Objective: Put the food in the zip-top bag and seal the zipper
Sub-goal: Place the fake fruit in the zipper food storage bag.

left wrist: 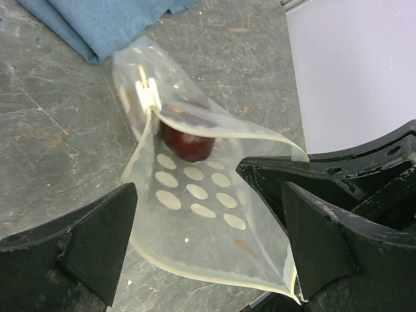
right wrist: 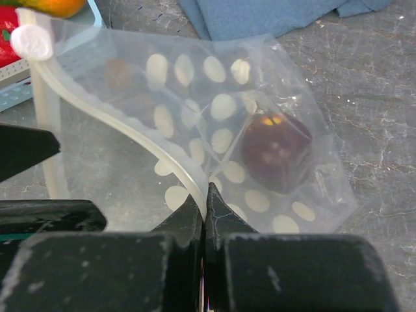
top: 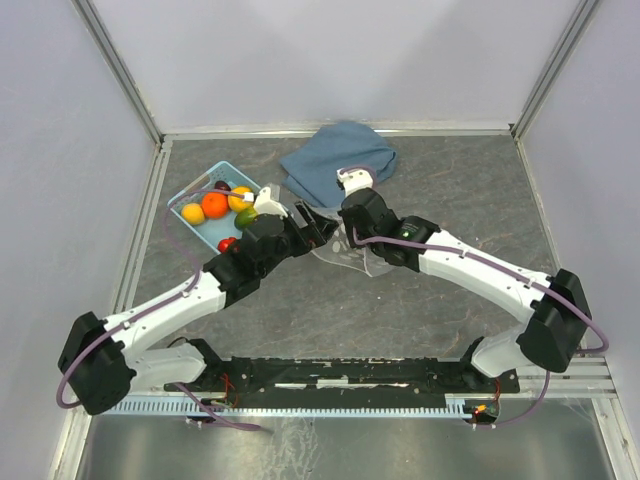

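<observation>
The zip-top bag [top: 366, 262] hangs from my right gripper over the middle of the table with its mouth held open. One dark purple fruit [right wrist: 276, 153] sits inside it and also shows in the left wrist view [left wrist: 187, 142]. My right gripper [right wrist: 207, 195] is shut on the zipper [right wrist: 130, 127] at the upper lip of the mouth; its white slider [right wrist: 31, 42] is at the far end. My left gripper [left wrist: 208, 221] is open and empty, with its jaws on either side of the bag's mouth [left wrist: 195, 214]. In the top view both grippers, left [top: 316, 232] and right [top: 346, 222], meet over the bag.
A light-blue basket [top: 185, 196] at the back left holds orange [top: 214, 205], yellow [top: 240, 197], green [top: 246, 216] and red [top: 227, 243] fruits. A folded blue cloth [top: 340, 160] lies behind the bag. Metal rails edge the table.
</observation>
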### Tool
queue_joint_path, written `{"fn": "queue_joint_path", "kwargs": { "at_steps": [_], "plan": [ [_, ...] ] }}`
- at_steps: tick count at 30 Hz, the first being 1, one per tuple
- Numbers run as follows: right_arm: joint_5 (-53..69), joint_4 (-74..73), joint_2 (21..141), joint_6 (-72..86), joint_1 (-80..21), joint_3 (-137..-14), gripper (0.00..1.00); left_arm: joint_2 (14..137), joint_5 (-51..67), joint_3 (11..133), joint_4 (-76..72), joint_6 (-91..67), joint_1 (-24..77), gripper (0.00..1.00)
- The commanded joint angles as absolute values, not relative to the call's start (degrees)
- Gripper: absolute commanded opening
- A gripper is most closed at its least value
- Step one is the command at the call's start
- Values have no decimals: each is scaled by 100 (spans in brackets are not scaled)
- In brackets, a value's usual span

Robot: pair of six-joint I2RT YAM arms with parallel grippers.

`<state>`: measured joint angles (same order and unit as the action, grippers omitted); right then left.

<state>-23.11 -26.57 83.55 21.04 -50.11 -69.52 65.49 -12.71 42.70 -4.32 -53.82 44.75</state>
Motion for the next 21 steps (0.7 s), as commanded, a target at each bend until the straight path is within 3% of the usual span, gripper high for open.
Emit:
{"fn": "queue_joint_path", "kwargs": {
  "at_steps": [1, 14, 21],
  "plan": [
    [-2625, -2510, 8009, 2078, -4967, -7037, 2, 6200, -1598, 4834, 268, -4708, 4490, 99],
    [-3197, -2603, 7683, 1605, -4792, -6784, 2, 5746, -2201, 5519, 2173, -3746, 4184, 100],
    [-3199, -2459, 7509, 1345, -4781, -6522, 2, 5985, -1419, 5769, 2821, -3081, 2940, 100]
  ]
}}
